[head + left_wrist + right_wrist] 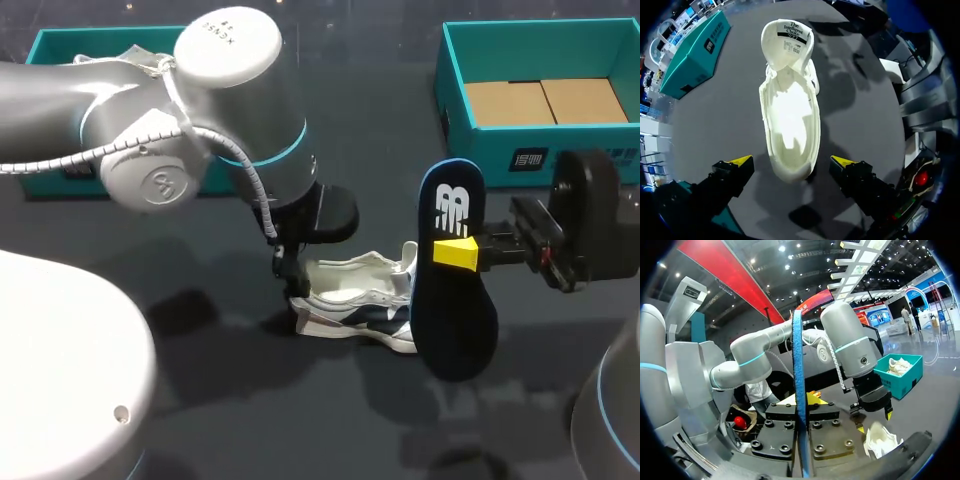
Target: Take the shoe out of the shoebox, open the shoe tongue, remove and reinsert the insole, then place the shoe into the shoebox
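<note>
A white shoe point(362, 297) with dark sole trim lies on the dark table, tongue point(787, 42) folded back and its inside bare. My left gripper point(288, 283) hangs over the shoe's heel end, open; in its wrist view the fingers point(740, 162) straddle the heel point(792, 170) without touching it. My right gripper point(458, 252) is shut on the dark blue insole point(453, 268), held upright on edge just right of the shoe. In the right wrist view the insole point(799, 390) stands edge-on between the fingers. A teal shoebox point(540, 95) sits at the back right.
A second teal box point(60, 50) at the back left holds another white shoe point(900, 365). My left arm's big joints cover much of the left half of the head view. Bare table lies in front of the shoe.
</note>
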Motion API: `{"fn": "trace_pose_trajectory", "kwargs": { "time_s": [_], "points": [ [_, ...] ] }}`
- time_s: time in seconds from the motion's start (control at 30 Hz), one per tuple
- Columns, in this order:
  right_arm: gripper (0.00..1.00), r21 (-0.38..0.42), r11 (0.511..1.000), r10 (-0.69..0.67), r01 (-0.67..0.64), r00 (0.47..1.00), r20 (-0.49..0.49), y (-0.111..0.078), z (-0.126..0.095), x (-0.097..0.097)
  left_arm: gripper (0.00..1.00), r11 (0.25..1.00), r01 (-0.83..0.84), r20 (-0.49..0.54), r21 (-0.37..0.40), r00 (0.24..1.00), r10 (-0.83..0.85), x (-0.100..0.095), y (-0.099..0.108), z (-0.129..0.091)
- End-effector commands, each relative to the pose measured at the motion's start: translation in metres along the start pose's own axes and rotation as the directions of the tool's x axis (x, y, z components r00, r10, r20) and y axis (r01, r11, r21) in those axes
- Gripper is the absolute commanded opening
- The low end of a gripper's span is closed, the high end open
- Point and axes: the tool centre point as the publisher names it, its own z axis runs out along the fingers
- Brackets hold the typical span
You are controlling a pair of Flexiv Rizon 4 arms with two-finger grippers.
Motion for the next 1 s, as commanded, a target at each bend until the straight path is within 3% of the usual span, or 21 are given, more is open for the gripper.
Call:
{"fn": "trace_pose_trajectory", "kwargs": {
  "time_s": [0.03,0.27,0.73,0.93,1.0],
  "points": [
    [0.0,0.0,1.0,0.001,-0.001,1.0,0.003,-0.001,0.001,0.002,1.0,1.0,-0.002,0.005,-0.025,1.0,0.002,-0.002,-0.012,-0.008],
    [0.0,0.0,1.0,0.001,-0.001,1.0,0.003,-0.001,0.001,0.002,1.0,1.0,-0.004,0.016,-0.019,1.0,0.004,-0.013,-0.033,-0.002],
    [0.0,0.0,1.0,0.001,-0.001,1.0,0.003,-0.001,0.001,0.002,0.98,1.0,0.01,0.035,-0.024,0.999,-0.009,-0.042,-0.063,0.032],
    [0.0,0.0,1.0,0.001,-0.001,1.0,0.003,-0.001,0.001,0.002,0.9,1.0,0.014,0.02,-0.016,1.0,-0.014,-0.05,-0.069,0.049],
    [0.0,0.0,1.0,0.001,-0.001,1.0,0.003,-0.001,0.001,0.002,0.81,1.0,0.019,0.012,-0.017,1.0,-0.019,-0.051,-0.07,0.055]
  ]
}}
